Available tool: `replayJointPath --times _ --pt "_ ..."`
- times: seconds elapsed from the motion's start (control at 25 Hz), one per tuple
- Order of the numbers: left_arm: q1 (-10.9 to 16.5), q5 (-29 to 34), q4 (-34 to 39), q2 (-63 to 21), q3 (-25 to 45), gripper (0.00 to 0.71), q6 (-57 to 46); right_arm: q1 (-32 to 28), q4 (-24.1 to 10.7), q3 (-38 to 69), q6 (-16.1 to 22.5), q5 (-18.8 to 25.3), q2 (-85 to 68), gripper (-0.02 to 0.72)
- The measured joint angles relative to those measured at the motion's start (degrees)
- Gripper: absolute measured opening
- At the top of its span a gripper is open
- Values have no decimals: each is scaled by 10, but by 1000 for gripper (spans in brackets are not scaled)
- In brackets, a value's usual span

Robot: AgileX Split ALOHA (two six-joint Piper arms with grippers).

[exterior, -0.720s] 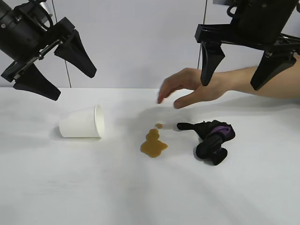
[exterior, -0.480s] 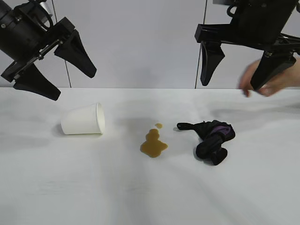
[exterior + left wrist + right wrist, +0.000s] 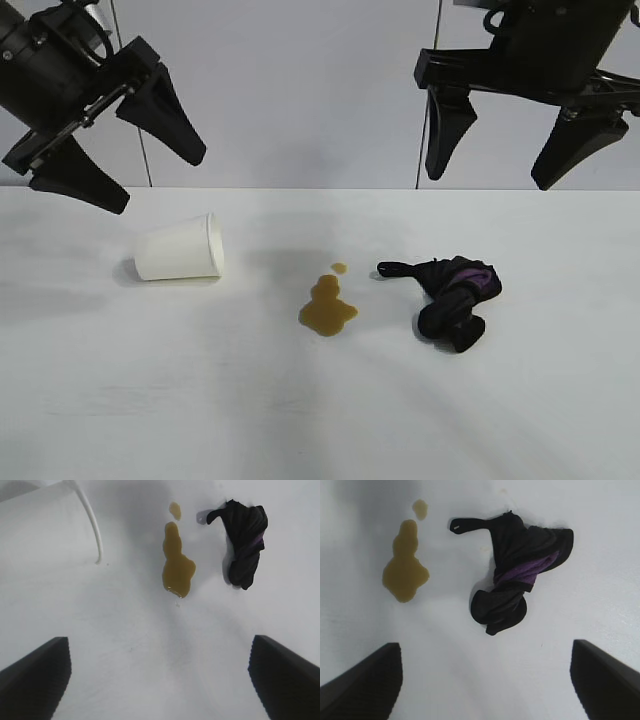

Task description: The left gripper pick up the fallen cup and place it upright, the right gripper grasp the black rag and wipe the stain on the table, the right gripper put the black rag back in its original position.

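so the person's arm that was reaching in over the bench (image 3: pixel 120 400) under the right tool (image 3: pixel 512 150) is gone now, nothing but the robot and the props left. the cup (image 3: pixel 180 250) has shifted a touch too, it sits tilted a bit differently than half a second ago, though it's on its side same as before, mouth facing toward the stain (image 3: pixel 327 308).

left tool (image 3: pixel 135 150) hangs up in the air with its two pointed fingers spread wide, and the cup lies below it, slightly toward the middle. it hasn't budged between frames.

right tool is also up high, fingers wide apart on the crossbar, holding nothing. the black rag (image 3: pixel 452 298) lies bunched on the bench pretty much straight underneath it, purple patch showing, thin tail pointing toward the stain. the stain sits between cup and rag, nearer the rag, with its little droplet just beside it on the far side. rag and stain look unchanged.
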Motion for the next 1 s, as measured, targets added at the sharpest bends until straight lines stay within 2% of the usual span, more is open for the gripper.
replayJointPath --times 0.08,0.16,0.32,0.52,0.72,1.0 --pt "0 3 5 0 -1 693 6 0 0 0 0 0 0 631" --pt "-5 4 46 0 -10 693 49 0 0 0 0 0 0 631" --pt "-39 -25 206 0 -26 693 166 0 0 0 0 -1 0 631" --pt "-92 -111 397 21 -27 693 195 0 0 0 0 -4 0 631" --pt "-114 -168 432 73 -28 693 196 0 0 0 -1 -9 0 631" --pt "-115 -197 444 114 -29 693 229 0 0 0 -4 -15 0 631"
